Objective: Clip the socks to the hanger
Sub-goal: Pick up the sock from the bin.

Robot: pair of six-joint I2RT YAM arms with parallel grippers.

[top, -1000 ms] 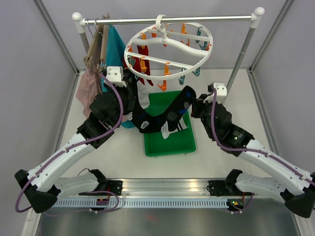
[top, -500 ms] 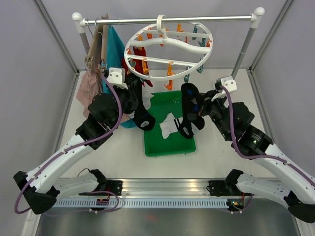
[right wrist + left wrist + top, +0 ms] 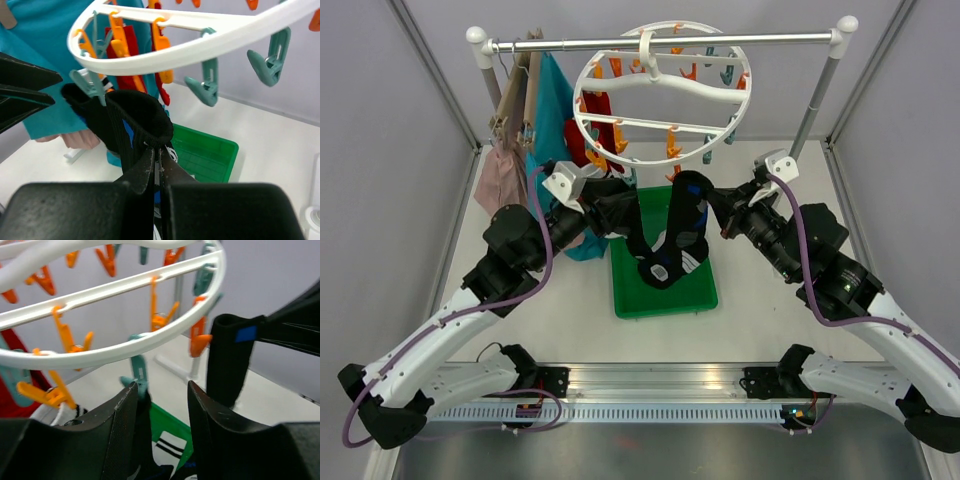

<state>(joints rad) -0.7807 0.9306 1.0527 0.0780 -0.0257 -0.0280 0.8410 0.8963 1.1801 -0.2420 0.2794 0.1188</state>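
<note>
The white ring hanger (image 3: pixel 663 95) hangs from the rail, with orange and teal clips and red socks (image 3: pixel 595 125) clipped at its left. My right gripper (image 3: pixel 712 205) is shut on the cuff of a black sock with blue marks (image 3: pixel 135 117) and holds it up just under the ring's rim (image 3: pixel 200 45). My left gripper (image 3: pixel 162 387) is open under the rim. A teal clip (image 3: pixel 137 372) and a dark sock (image 3: pixel 142 430) below it sit between its fingers. I cannot tell whether that clip grips the sock. The held sock also shows in the left wrist view (image 3: pixel 227 360).
A green tray (image 3: pixel 695 290) lies on the table below both grippers, with a white striped sock (image 3: pixel 172 450) in it. A teal cloth (image 3: pixel 555 110) and a pink garment (image 3: pixel 500 185) hang at the rail's left end. The rail's right post (image 3: pixel 815 100) stands behind my right arm.
My right arm has risen from over the tray to the ring's underside, and the ring has tilted. The dark sock in my right gripper came up with it. My left gripper's jaws now stand apart.
</note>
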